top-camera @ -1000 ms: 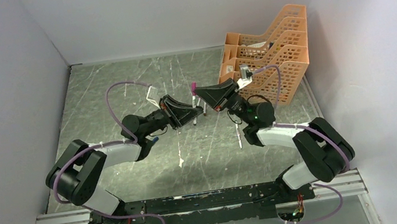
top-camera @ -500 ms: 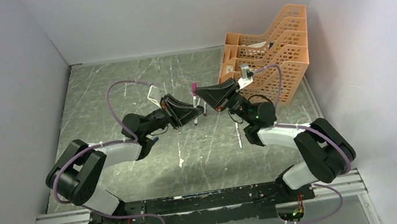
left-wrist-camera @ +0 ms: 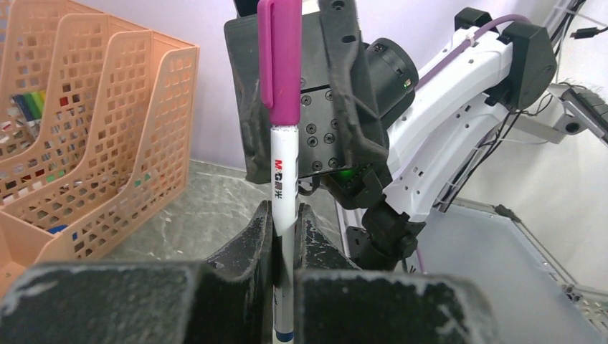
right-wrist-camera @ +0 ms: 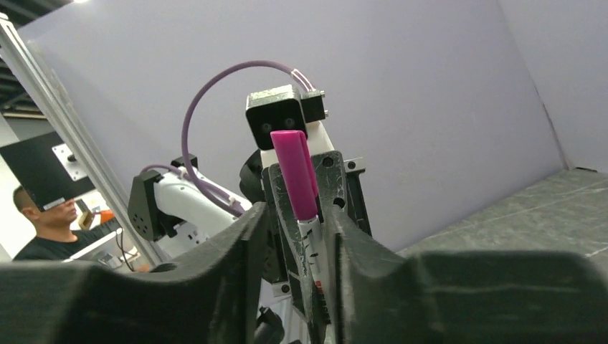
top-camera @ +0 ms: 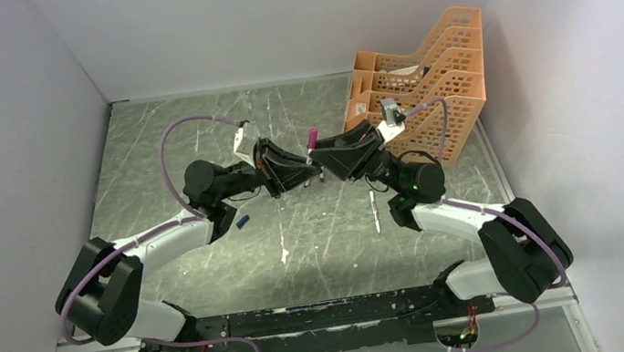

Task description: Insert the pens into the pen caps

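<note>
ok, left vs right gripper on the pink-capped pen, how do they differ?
The left gripper is shut on the pen, pinching its white barrel; the right gripper is open, jaws clear of it on both sides. The left grips below the magenta cap; the right flanks the capped end. Both face each other around the same pen.

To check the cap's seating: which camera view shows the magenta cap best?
The left wrist view: the magenta cap is large and sharp, its seam with the pen visible. The right wrist view shows it smaller; the top view, a tiny speck.
</note>
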Tool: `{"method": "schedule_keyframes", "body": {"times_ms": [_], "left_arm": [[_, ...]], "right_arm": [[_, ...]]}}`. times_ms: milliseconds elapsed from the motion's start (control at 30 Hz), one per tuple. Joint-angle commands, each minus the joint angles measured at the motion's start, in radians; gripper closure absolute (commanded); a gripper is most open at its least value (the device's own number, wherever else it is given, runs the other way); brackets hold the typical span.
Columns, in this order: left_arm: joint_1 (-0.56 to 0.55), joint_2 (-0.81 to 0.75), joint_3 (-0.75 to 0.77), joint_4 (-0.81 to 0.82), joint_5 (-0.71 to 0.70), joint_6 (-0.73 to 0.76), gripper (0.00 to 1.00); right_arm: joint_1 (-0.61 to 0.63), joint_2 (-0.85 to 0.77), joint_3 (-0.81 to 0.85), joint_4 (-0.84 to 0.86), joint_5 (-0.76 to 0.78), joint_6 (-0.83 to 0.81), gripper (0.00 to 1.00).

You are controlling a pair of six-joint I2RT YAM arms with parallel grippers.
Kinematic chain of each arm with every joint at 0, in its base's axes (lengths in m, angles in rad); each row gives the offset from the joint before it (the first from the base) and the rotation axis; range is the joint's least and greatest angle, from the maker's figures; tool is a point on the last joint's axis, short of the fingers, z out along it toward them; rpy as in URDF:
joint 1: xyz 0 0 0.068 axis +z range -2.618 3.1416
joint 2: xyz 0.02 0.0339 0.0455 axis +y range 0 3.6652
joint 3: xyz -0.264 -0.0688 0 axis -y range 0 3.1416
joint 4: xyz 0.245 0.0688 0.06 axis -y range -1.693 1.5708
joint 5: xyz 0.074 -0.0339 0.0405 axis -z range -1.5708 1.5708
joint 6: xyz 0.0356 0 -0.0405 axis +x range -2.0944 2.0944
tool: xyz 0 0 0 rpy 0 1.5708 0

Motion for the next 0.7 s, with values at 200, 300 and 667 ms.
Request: {"method": "schedule_keyframes", "body": {"times_ms": [200, 300, 667], "left_arm": [[-0.003, -0.031, 0.028, -0.131, 0.022, 0.148, 0.93], [-0.002, -0.045, 0.036, -0.215, 0.018, 0.209, 0.93], [-0.021, -0.09, 0.058, -0.459, -0.014, 0.396, 0.93]], "right_arm": [[0.001, -0.046, -0.033, 0.275, -0.057, -0.008, 0.47], [-0.001, -0.08, -0.037, 0.205, -0.059, -0.048, 0.39], [0.001, -0.248, 0.019, -0.261, -0.033, -0.351, 0.42]]}}
